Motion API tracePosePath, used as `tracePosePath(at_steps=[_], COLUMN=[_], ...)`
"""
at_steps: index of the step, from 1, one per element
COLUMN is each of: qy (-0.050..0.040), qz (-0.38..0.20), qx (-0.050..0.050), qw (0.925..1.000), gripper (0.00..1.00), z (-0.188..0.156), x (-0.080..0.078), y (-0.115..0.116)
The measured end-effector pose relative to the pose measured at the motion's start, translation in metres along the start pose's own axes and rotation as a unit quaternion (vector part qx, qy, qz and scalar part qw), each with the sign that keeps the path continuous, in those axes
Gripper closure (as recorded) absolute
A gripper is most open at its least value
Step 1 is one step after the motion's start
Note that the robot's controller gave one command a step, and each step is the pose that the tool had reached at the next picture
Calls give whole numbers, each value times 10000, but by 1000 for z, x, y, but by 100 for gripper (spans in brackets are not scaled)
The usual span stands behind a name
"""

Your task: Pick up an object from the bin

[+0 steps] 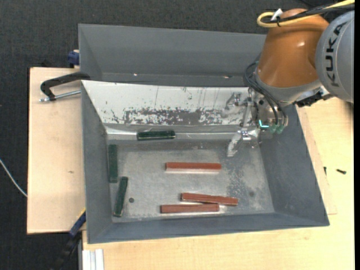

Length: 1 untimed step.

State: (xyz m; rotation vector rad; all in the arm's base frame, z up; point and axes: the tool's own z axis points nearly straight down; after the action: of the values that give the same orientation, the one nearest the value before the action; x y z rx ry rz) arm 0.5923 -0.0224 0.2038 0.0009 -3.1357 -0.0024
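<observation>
Claw (246,138) hung over bare floor at the bin's (292,167) back right, couldn't tell if it was open or clenched. Nearest brown stick (193,166) lay flat toward the middle, not under it; dropping straight down would've probably grabbed nothing.

Reddish-brown bars are lying flat in the bin (93,167): a centre bar (192,166) alone, a tilted bar (209,198) just beside a front bar (189,208). A green back bar (156,134) is lying by the back wall, an upper green bar (113,163) and a lower green bar (120,196) along the left wall.
</observation>
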Motion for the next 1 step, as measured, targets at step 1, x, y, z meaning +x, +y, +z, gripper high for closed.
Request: tracePosePath(at_steps=[1], qy=[-44], qz=[-3], qx=[3], qw=[10000], gripper=[0], z=[-5], x=[-2], y=[0])
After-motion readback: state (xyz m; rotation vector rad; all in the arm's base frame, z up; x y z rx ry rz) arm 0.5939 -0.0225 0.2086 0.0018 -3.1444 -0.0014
